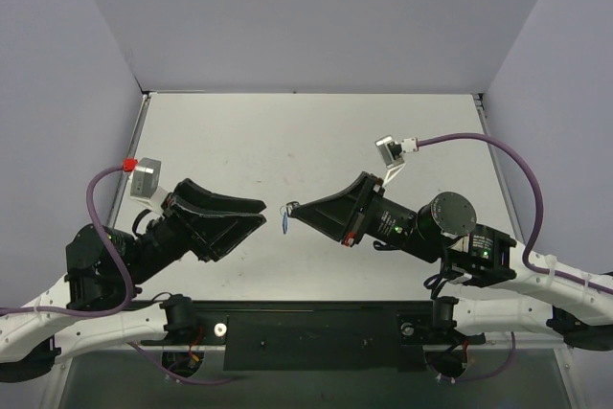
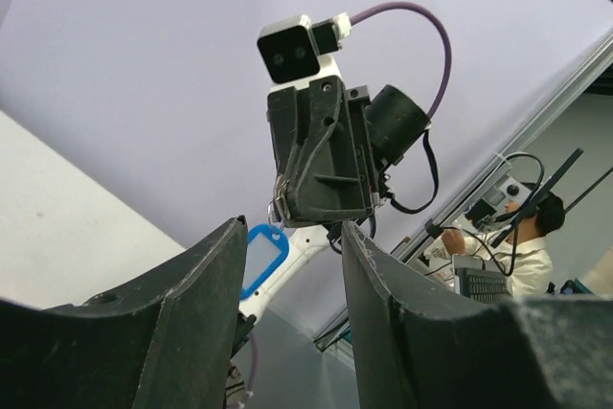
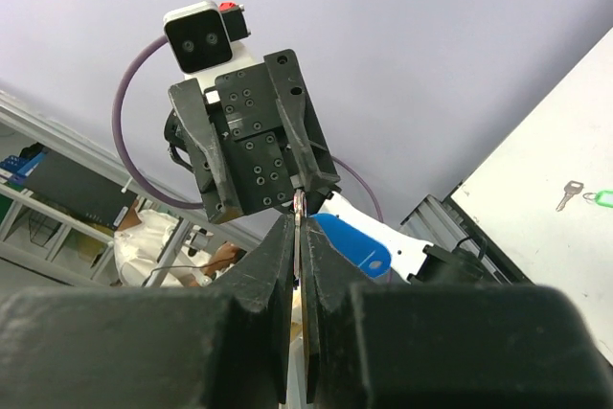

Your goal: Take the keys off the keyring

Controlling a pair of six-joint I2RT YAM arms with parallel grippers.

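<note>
Above mid-table, right fingers pinching blue keyring

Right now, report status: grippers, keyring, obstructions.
Left gripper open, short of the keyring. Right gripper shut on keyring's metal end, blue tag dangling. Key not clearly seen. Nothing else between them.

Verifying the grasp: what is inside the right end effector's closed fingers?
A thin metal sliver is pinched in the right end effector; the blue key tag hangs behind. Whether it is ring or key is hidden.
</note>
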